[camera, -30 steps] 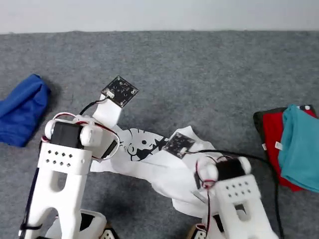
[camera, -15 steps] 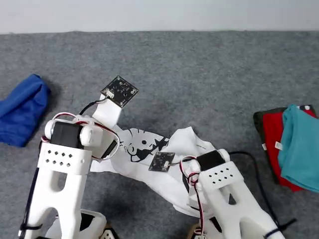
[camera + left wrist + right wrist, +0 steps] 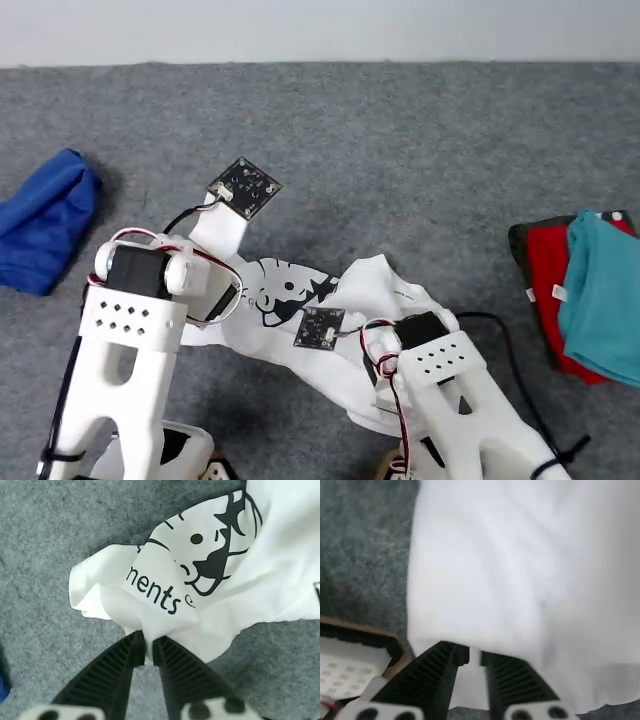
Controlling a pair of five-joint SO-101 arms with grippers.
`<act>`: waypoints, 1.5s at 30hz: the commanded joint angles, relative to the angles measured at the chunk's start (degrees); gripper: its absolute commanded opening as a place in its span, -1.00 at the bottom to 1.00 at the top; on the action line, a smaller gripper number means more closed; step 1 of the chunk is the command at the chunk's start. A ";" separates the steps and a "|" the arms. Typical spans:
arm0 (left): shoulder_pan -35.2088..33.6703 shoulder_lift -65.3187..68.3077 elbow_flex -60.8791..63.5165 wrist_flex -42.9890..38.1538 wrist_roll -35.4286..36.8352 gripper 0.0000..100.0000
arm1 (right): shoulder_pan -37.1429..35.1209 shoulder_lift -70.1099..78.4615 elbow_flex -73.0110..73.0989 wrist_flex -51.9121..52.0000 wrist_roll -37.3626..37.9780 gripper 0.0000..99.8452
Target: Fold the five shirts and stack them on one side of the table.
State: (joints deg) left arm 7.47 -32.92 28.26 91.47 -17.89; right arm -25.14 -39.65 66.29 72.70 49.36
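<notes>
Left jaws nearly closed, pinching the white shirt [image 3: 280, 580] hem between their tips. Right jaws likewise almost closed, shirt fabric caught between the tips.

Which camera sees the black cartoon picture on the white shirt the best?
The left wrist view: the cartoon picture on the white shirt is big and close there. The high view shows it small, right beside the left arm. The right wrist view shows plain white cloth.
</notes>
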 commanded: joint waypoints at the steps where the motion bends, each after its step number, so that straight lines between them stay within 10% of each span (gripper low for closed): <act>1: 0.44 -1.14 -0.31 -0.79 0.00 -0.97 | -0.22 -0.40 -2.11 -2.68 -2.55 -0.98; 17: 0.44 -1.14 -0.31 -0.79 0.00 -0.97 | 19.38 0.31 -18.55 -13.41 -11.69 -0.98; 23: 0.44 -1.14 -0.31 -0.79 0.00 -0.97 | 10.86 -0.31 -24.26 20.35 -10.99 -0.52; 26: 0.44 -1.14 -0.31 -0.79 0.00 -0.97 | 6.55 0.13 -24.00 30.29 0.18 -0.60; 45: 0.35 -1.14 -0.22 -0.79 0.00 -0.97 | -5.05 9.01 -16.53 25.80 4.48 -0.62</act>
State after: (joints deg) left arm 7.47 -32.92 28.26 91.47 -17.89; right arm -29.80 -34.37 50.37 99.60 55.16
